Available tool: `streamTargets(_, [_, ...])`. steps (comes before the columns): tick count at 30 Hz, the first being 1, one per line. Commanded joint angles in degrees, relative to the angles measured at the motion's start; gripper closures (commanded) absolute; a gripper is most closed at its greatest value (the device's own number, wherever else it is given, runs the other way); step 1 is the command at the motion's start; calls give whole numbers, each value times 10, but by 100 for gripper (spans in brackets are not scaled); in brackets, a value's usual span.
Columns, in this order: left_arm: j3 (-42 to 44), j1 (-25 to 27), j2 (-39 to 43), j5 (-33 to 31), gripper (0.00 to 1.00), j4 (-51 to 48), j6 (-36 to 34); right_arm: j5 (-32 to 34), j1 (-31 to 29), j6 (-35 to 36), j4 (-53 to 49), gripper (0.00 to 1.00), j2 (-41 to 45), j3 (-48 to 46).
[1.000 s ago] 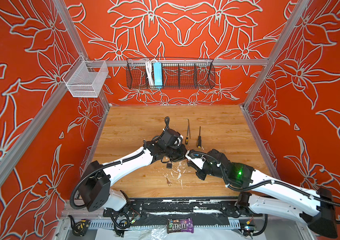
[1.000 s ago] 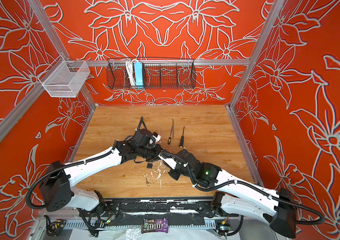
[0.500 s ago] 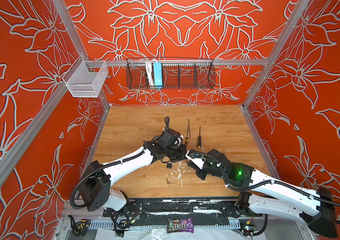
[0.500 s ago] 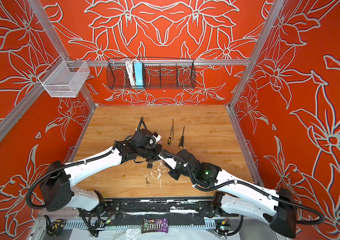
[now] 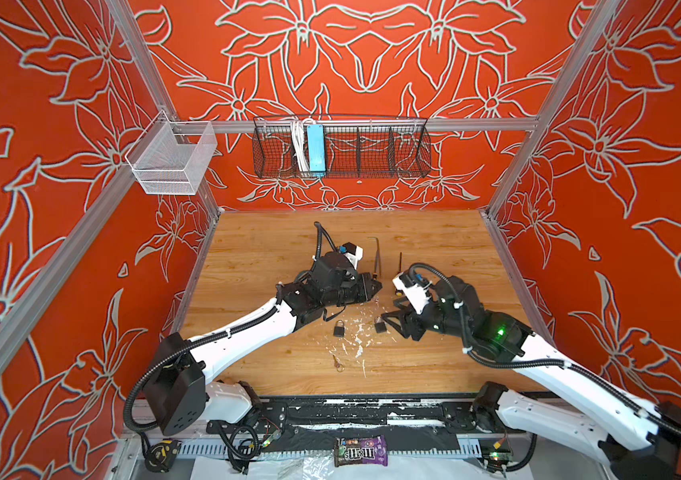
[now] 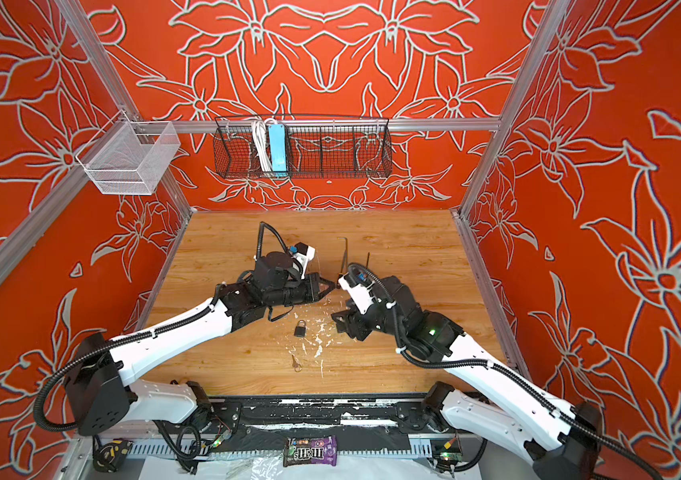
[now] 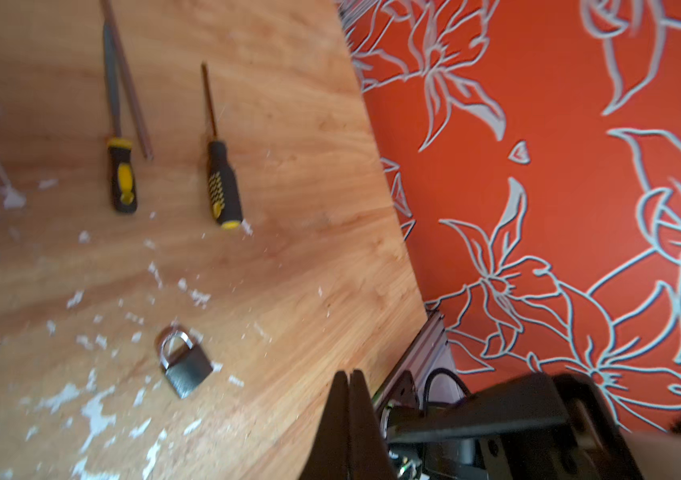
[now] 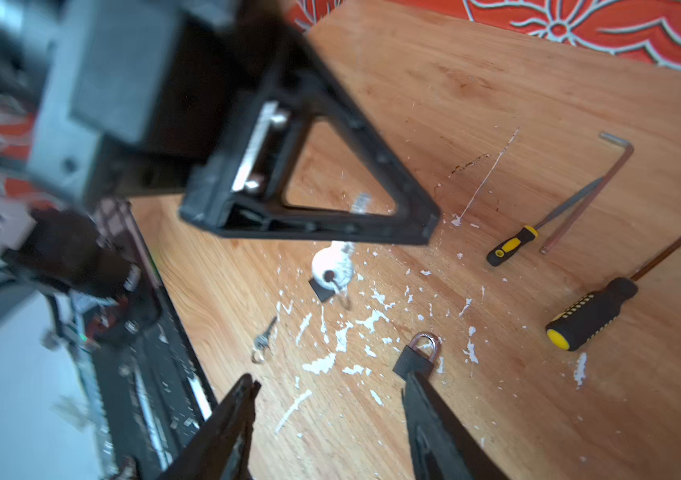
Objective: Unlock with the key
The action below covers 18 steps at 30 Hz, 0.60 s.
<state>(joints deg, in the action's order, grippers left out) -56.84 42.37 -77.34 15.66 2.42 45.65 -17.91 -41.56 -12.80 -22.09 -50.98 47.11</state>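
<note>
The right claw (image 8: 330,378) has opened empty and backed off the shut left claw (image 7: 349,374), which holds a key; the other key (image 5: 338,365) lies nearer the robot's base, its long axis front-to-back, closer to the right claw.

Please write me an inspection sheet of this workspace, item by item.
Surface: wooden table, white flecks around the middle.
Job's things: one padlock lies free; second padlock just by the right gripper; one key lies alone, nearer the front.
Clutter: file, screwdriver, hex key beyond the grippers; candy bag off the front edge.
Grippers: left gripper shut on a key; right gripper open, holding nothing.
Cables: black conduit along both arms; loose wires at the front rail.
Surroundings: red flowered walls; wire basket with blue power strip; white mesh basket.
</note>
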Motion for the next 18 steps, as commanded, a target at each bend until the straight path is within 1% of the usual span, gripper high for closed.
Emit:
streamTargets(1, [21,0,8,-8,100,125,-24,-130,40,-99,4,42,16,19])
streamTargets(3, [28,1,5,-3,100,162,-27,-179,76,-152,44,42,19,15])
streamTargets(5, [33,5,3,-2,100,193,-31,-230,111,-215,106,43,19,3])
streamTargets(7, [35,9,1,2,100,217,-37,-259,129,-259,169,44,18,-9])
streamTargets(11, [35,19,-5,9,100,258,-46,-260,142,-282,200,47,7,-10])
streamTargets(13, [34,23,-8,11,100,273,-49,-276,154,-320,256,49,0,-28])
streamTargets(14, [33,24,-8,9,100,274,-50,-278,156,-327,269,50,-2,-31])
streamTargets(18, [32,25,-8,14,100,289,-54,-268,161,-329,270,52,-1,-39])
